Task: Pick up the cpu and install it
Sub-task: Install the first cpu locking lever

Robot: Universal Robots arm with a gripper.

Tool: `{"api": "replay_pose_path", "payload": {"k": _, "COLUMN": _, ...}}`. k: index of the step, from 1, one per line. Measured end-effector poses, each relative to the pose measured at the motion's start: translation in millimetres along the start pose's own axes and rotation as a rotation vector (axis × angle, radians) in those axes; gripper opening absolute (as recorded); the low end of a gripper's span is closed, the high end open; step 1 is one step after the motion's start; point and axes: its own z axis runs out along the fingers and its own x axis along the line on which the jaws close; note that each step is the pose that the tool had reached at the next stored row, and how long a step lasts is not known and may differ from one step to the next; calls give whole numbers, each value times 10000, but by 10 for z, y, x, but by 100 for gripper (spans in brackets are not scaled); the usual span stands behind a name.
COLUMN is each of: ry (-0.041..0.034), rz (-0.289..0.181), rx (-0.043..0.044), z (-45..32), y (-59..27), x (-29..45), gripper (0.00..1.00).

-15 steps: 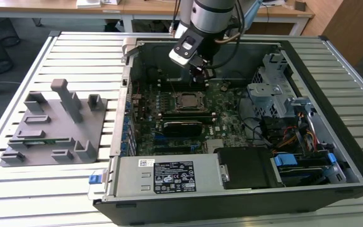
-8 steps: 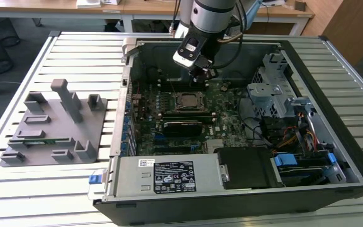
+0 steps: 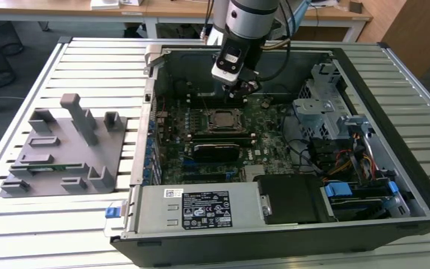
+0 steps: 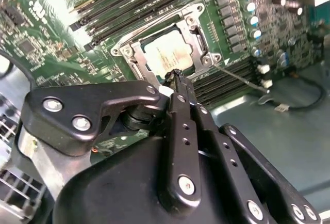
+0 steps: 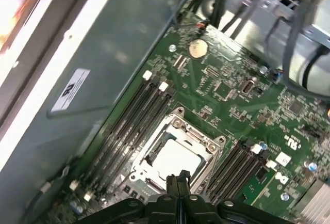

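Observation:
The cpu [image 3: 221, 119] lies flat inside the metal socket frame [image 3: 223, 130] on the green motherboard of the open computer case. Its dull silver top shows in both wrist views [image 4: 167, 53] [image 5: 178, 158]. My gripper [image 3: 243, 87] hangs just above the board, towards the back of the case from the socket. Its black fingertips [image 4: 178, 75] [image 5: 178, 178] are pressed together with nothing between them, a short way above the cpu's edge. A thin metal lever [image 4: 242, 81] sticks out from the socket frame.
Black memory slots [image 5: 129, 126] flank the socket. A grey fixture plate [image 3: 62, 151] with a green memory stick [image 3: 47, 166] sits on the table at the exterior view's left. The power supply [image 3: 200, 207], a drive cage [image 3: 327, 106] and cables [image 3: 342, 162] crowd the case.

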Motion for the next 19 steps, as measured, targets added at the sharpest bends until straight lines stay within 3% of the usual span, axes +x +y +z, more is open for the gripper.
{"api": "replay_pose_path", "payload": {"k": 10, "ry": -69, "rz": -1568, "rx": 139, "z": 3, "y": -9, "x": 6, "gripper": 11}}
{"api": "replay_pose_path", "payload": {"k": 11, "ry": -52, "rz": -1590, "rx": 116, "z": 5, "y": -18, "x": 11, "gripper": 11}}
{"api": "replay_pose_path", "payload": {"k": 13, "ry": 33, "rz": -1610, "rx": -31, "z": 9, "y": -38, "x": 26, "gripper": 11}}
{"api": "replay_pose_path", "payload": {"k": 16, "ry": -85, "rz": -1639, "rx": -214, "z": 11, "y": -59, "x": 39, "gripper": 11}}
{"api": "replay_pose_path", "payload": {"k": 19, "ry": -174, "rz": -1670, "rx": -320, "z": 12, "y": -67, "x": 42, "gripper": 11}}
